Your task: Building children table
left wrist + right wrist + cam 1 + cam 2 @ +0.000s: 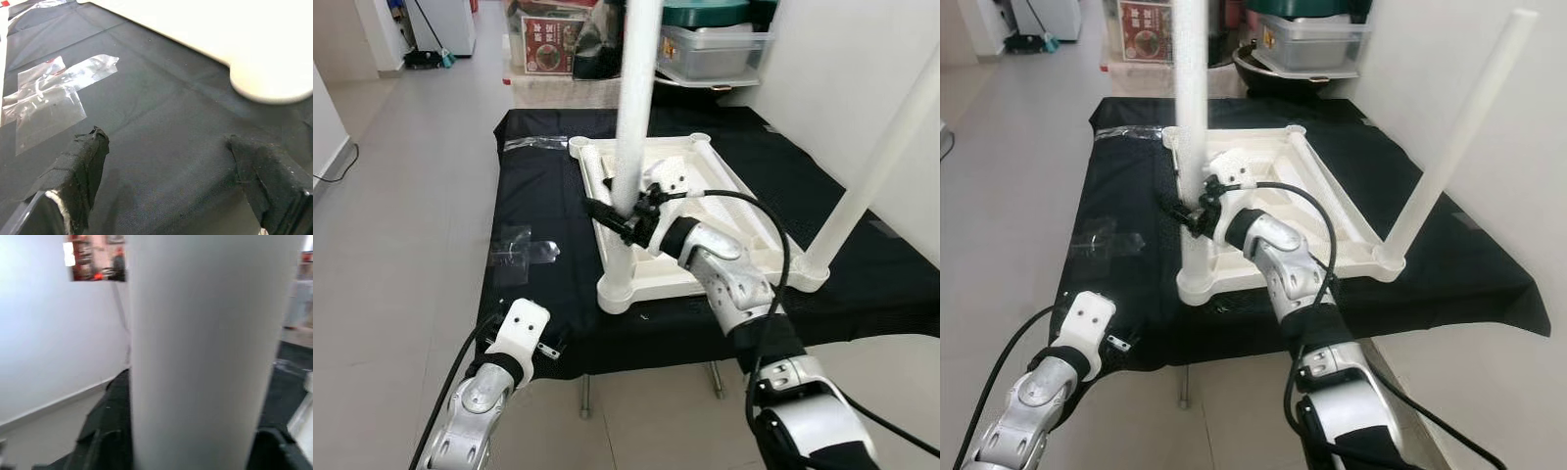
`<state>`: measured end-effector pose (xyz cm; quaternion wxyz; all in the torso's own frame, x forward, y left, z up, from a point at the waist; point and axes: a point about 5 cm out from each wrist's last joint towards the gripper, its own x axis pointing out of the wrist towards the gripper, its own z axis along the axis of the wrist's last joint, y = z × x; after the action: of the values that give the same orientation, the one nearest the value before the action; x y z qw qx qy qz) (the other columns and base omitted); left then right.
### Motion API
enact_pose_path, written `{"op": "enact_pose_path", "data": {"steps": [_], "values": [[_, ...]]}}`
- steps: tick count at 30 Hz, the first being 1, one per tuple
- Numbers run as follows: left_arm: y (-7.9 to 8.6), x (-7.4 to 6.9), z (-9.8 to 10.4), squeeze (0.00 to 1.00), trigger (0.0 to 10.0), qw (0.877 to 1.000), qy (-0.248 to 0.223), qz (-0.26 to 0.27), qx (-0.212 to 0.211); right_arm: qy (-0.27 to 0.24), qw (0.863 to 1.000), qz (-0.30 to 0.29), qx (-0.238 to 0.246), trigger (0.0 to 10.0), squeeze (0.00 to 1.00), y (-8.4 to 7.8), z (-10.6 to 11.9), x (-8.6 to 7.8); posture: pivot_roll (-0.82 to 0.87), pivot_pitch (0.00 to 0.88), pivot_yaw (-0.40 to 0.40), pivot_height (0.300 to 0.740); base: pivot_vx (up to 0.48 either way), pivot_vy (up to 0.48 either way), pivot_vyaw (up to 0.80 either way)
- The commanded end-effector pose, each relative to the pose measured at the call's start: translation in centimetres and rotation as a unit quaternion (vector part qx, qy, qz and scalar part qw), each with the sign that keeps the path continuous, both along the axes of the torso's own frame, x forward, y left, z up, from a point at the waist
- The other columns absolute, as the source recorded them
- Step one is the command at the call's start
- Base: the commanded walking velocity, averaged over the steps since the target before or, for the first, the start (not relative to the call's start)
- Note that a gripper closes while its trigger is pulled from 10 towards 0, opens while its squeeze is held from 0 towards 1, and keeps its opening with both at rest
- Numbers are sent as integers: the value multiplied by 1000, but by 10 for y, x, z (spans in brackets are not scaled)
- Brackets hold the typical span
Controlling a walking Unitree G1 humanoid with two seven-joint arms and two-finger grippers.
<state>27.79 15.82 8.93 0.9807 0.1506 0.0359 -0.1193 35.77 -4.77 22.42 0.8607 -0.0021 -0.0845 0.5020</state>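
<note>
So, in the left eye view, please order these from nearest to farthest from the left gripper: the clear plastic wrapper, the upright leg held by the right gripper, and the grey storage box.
From the left gripper, at the near edge of the black cloth:
1. Clear plastic wrapper, on the cloth just beyond it.
2. Upright leg, toward the right, gripped by the right gripper.
3. Grey storage box, far back on the right.

My black-fingered right gripper (619,217) meets a plain white table leg (633,117). The tabletop (705,257) is white too, on a black cloth (543,284) with clear plastic wrappers (54,93).
</note>
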Motion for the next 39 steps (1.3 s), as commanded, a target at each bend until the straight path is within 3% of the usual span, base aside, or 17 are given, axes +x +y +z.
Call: {"op": "enact_pose_path", "data": {"steps": [1, 2, 5, 6, 7, 8, 11, 12, 13, 17, 18, 24, 25, 28, 35, 36, 39], "values": [[1, -2, -1, 0, 10000, 1000, 2, 0, 7, 17, 999, 36, -31, 0, 0, 13, -13, -8, 145, 0, -88, 740, 0, 0, 0], [1, -2, -1, 0, 10000, 1000, 2, 0, 7, 17, 999, 36, -31, 0, 0, 13, -13, -8, 145, 0, -88, 740, 0, 0, 0], [0, -1, -1, 0, 10000, 1000, 2, -2, 6, 121, 951, -284, -6, 0, 0, -28, -32, 31, 134, 0, -83, 740, 0, 0, 0], [0, -1, -1, 0, 10000, 1000, 2, -3, 6, 162, 901, -403, 3, 0, 0, -49, -43, 39, 134, 0, -83, 740, 0, 0, 0], [0, -1, -1, 0, 10000, 1000, 2, -3, 6, 162, 901, -403, 3, 0, 0, -49, -43, 39, 134, 0, -83, 740, 0, 0, 0], [-1, -1, -1, 0, 10000, 1000, 3, -5, 6, 184, 840, -510, -2, 0, 0, -74, -61, 35, 127, 0, -75, 740, 0, 0, 0], [-1, -1, -2, 0, 10000, 1000, 4, -9, 6, 179, 791, -585, -21, 0, 0, -93, -79, 21, 122, 0, -72, 740, 0, 0, 0], [-1, -1, -2, 0, 10000, 1000, 4, -9, 6, 179, 791, -585, -21, 0, 0, -93, -79, 21, 122, 0, -72, 740, 0, 0, 0], [-1, -1, -2, 0, 10000, 1000, 5, -10, 6, 168, 797, -579, -30, 10000, 0, -87, -80, 13, 116, 0, -67, 740, 0, 0, 0], [-1, -2, -3, 0, 10000, 1000, 7, -11, 5, 162, 833, -528, -41, 10000, 0, -67, -77, 2, 116, 0, -66, 740, 0, 0, 0], [-1, -3, -3, 0, 10000, 1000, 8, -11, 4, 151, 861, -486, -17, 10000, 1000, -56, -68, -2, 116, 0, -63, 740, 0, 0, 0], [0, -1, -3, 0, 10000, 1000, 9, -11, 4, 108, 934, -339, 38, 10000, 1000, -34, -32, 2, 111, 0, -59, 740, 0, 0, 0], [0, 0, -2, 0, 10000, 1000, 8, -12, 4, 94, 961, -255, 47, 10000, 0, -28, -17, 5, 109, 0, -57, 740, 0, 0, 0], [-1, 3, -1, 0, 10000, 1000, 5, -14, 4, 45, 993, -106, 33, 10000, 0, -29, 2, 1, 111, 0, -61, 740, 0, 0, 0], [-2, 6, 1, 0, 10000, 1000, 0, -11, 2, 32, 998, -51, -18, 10000, 0, -33, -6, 4, 114, 0, -77, 740, 0, 0, 0], [-2, 6, 1, 0, 10000, 1000, -1, -9, 1, 51, 996, -64, -19, 2745, 0, -31, -13, 7, 110, 0, -80, 740, 0, 0, 0], [-3, 5, 0, 0, 10000, 1000, -1, -7, -1, 79, 990, -118, -22, 0, 0, -32, -24, 14, 108, 0, -83, 740, 0, 0, 0]]}}
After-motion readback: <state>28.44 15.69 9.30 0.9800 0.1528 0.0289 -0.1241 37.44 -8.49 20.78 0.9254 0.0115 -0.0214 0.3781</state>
